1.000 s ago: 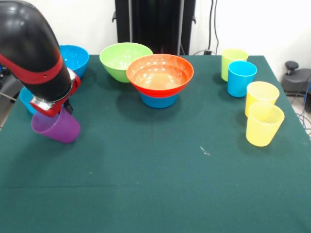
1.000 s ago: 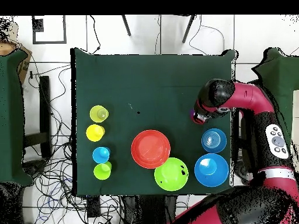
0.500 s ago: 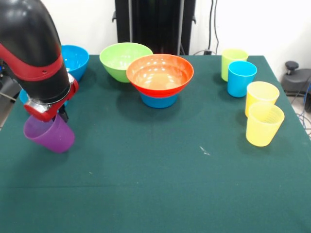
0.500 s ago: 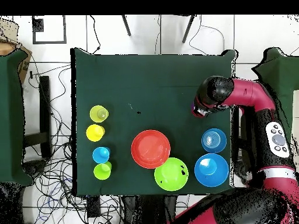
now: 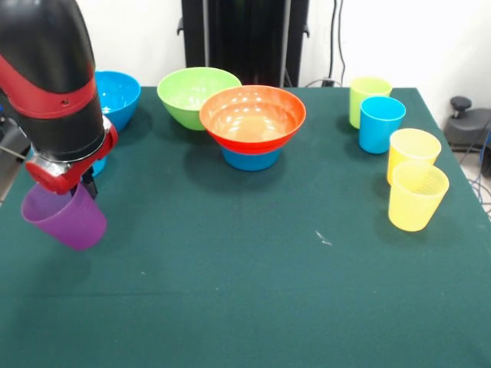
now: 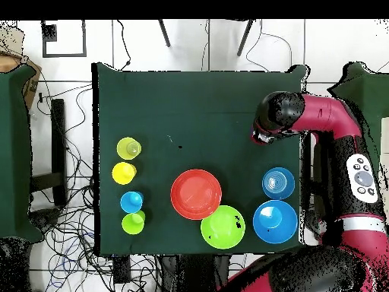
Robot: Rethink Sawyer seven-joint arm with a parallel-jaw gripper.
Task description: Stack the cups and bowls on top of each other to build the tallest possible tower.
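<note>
My gripper [image 5: 77, 190] is shut on the translucent purple cup [image 5: 64, 217] and holds it tilted over the table's left edge in the front view. In the overhead view the gripper [image 6: 259, 138] hides the cup. The wide orange bowl [image 5: 252, 116] sits on a small blue bowl [image 5: 252, 159] at the table's middle back, also seen from overhead [image 6: 196, 194]. The lime green bowl [image 5: 197, 93] and the large blue bowl [image 5: 116, 92] stand behind. The green cup [image 5: 369, 96], blue cup [image 5: 380, 123] and two yellow cups [image 5: 413, 150] [image 5: 417, 196] stand at the right.
Another small blue bowl [image 6: 278, 182] stands close beside the arm, mostly hidden behind it in the front view. The green tablecloth [image 5: 253, 276] covers the table. Cables lie on the floor [image 6: 68, 228] around the table.
The gripper has carried the purple cup further left and nearer to the camera in the front view, away from the bowls. Nothing else moved.
</note>
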